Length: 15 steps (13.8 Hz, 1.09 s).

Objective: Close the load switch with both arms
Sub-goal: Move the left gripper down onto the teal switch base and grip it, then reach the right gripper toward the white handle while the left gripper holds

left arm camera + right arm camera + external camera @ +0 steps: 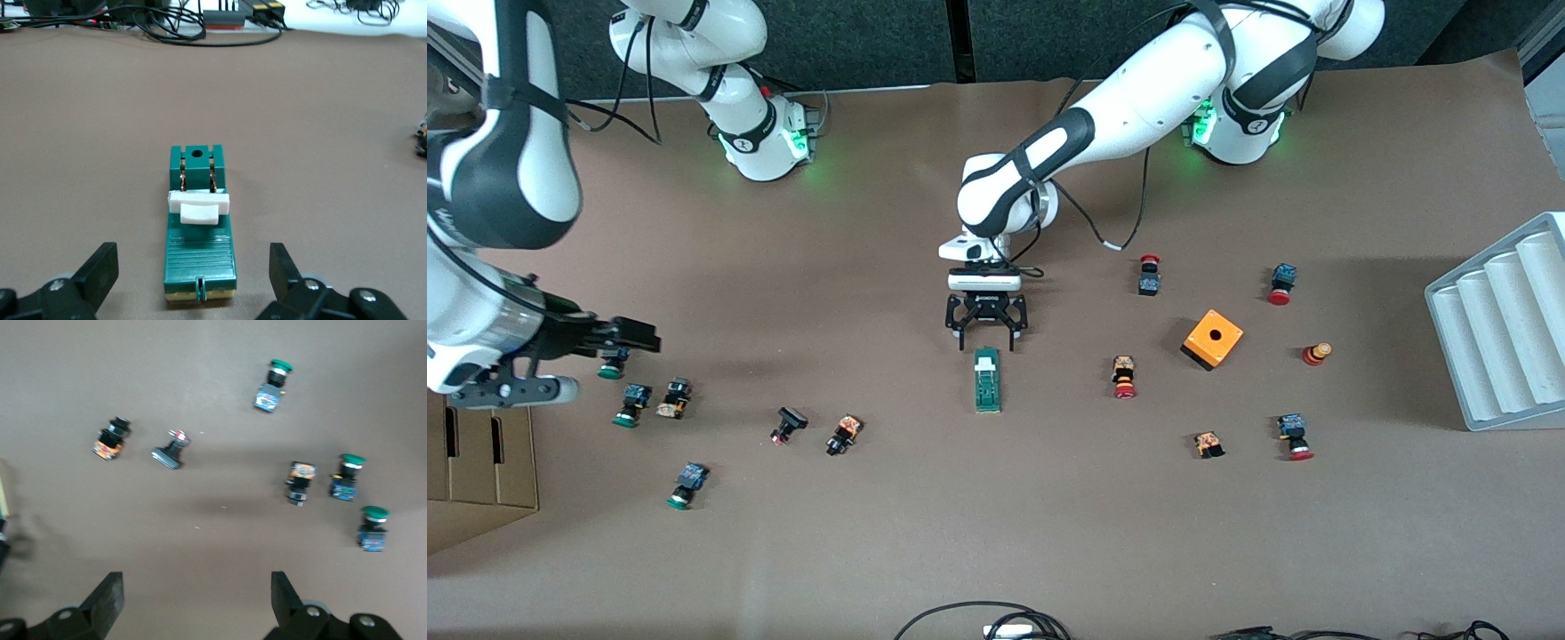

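The load switch (pixel 986 380) lies flat at mid-table, its white end piece (pixel 198 207) raised across the green body. Just above its end farther from the front camera, the left gripper (pixel 987 338) hangs low, jaws apart and empty. Toward the right arm's end, the right gripper (pixel 618 342) hovers over green-capped push buttons (pixel 631 404), jaws apart.

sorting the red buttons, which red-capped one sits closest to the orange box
The red-capped button standing between the orange box and the load switch. The other red-capped ones lie farther from the box, toward the left arm's end or nearer the arm bases.
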Tool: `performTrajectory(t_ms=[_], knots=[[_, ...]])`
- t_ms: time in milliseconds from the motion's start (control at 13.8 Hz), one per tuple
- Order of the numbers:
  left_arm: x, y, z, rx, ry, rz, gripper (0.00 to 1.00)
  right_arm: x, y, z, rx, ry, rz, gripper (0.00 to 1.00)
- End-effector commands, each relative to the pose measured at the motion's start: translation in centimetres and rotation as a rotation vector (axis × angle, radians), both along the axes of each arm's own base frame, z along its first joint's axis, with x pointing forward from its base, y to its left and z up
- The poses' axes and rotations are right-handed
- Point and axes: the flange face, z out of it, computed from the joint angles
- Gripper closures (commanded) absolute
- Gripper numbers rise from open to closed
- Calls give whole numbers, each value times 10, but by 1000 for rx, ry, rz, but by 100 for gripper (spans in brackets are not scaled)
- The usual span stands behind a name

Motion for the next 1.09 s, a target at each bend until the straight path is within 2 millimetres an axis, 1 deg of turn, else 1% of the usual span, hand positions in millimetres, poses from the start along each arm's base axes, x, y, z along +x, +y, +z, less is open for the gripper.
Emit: performTrajectory(t_ms=[0,73,145,290,363,508,653,726,799,871,1016], knots=[[-2,-19,-16,-50,-82,50,2,8,43,-7,27,-15,-107,0],[-8,-24,-22,-55,-87,55,7,10,58,-11,42,-20,-145,0],[-3,-18,-30,-33,-115,51,13,12,72,-15,55,-24,-191,0],[-1,-17,-34,-34,-139,31,23,15,106,-23,85,-27,-271,0],[-1,-15,-35,-32,-139,30,26,17,124,-29,96,-35,-313,0],[-1,-15,-36,-31,-139,31,28,18,160,-41,99,-50,-412,0],[-1,-13,-39,-24,-141,27,28,22,201,-54,104,-67,-524,0],[0,-11,-43,-13,-157,13,29,25,221,-60,119,-61,-595,0],[-3,-10,-50,-1,-171,-1,29,26,240,-68,144,-43,-673,0],[-2,-7,-57,10,-175,2,29,24,261,-78,161,-26,-731,0],[-7,-9,-59,14,-177,-3,29,16,300,-96,194,-8,-860,0]])
